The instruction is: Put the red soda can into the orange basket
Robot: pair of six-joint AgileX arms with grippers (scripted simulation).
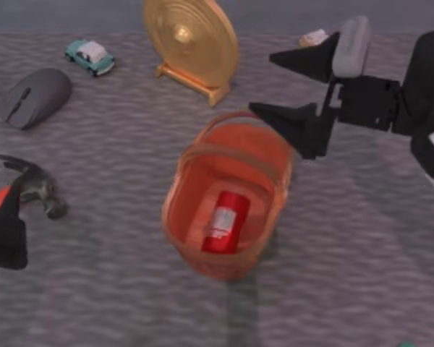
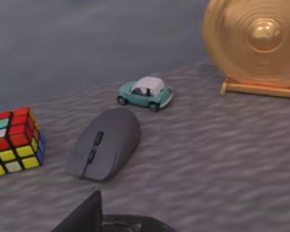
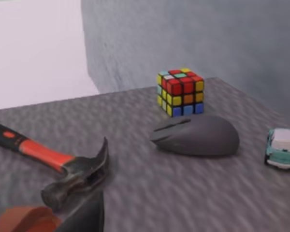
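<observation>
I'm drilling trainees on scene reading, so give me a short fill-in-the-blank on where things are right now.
1. The red soda can lies inside the orange ____.
2. The right claw, above the basket's rim, has its jaws ____.
3. The upright golden plate stands on the table's far side, between the right claw and the teal toy ____.

Missing words: basket; open; car

Right arm reaches in from the top view's right edge, dark links running leftward, a grey capsule-shaped part on its wrist. Right claw [image 1: 281, 83] held high, its two black tapered fingers [image 1: 293, 124] spread wide apart, tips pointing left, nothing between them. Left arm sits low at the top view's left edge; only the dark body of the left claw [image 1: 3, 231] shows, finger state not readable. Arms well apart.
</observation>
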